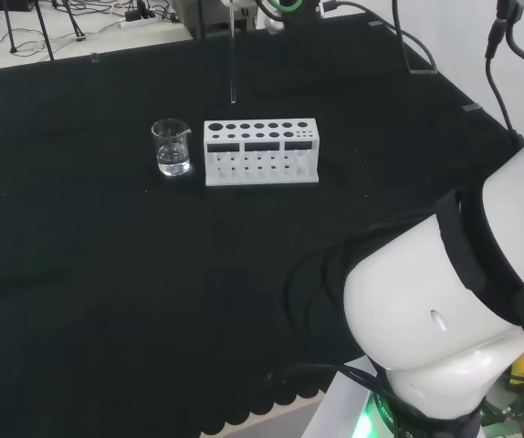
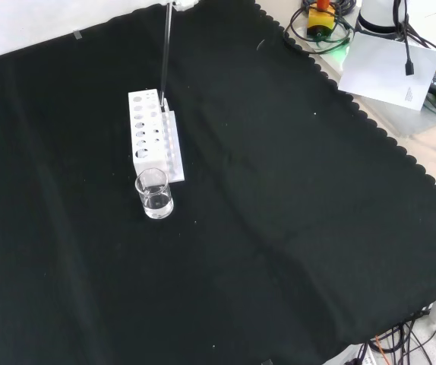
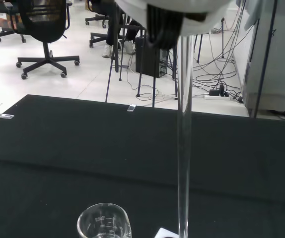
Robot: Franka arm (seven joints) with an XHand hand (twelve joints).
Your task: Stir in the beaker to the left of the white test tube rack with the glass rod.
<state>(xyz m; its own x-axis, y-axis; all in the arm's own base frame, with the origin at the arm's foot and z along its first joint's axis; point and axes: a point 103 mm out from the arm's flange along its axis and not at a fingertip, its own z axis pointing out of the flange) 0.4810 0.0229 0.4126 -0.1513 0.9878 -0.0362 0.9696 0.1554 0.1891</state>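
The glass rod (image 1: 233,64) hung upright above the white test tube rack (image 1: 261,151), tip clear of it. The beaker (image 1: 172,147) sat just left of the rack in the head view, some clear liquid inside. The hand's (image 3: 175,10) fingers were gripping the rod.

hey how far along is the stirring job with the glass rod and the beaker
Done: the glass rod is already picked up and hangs upright from the hand. In hand: carrying it over; in the head view its tip hovers beyond the white test tube rack, not over the beaker. Left: move above the beaker, lower the rod into the clear liquid, and stir.
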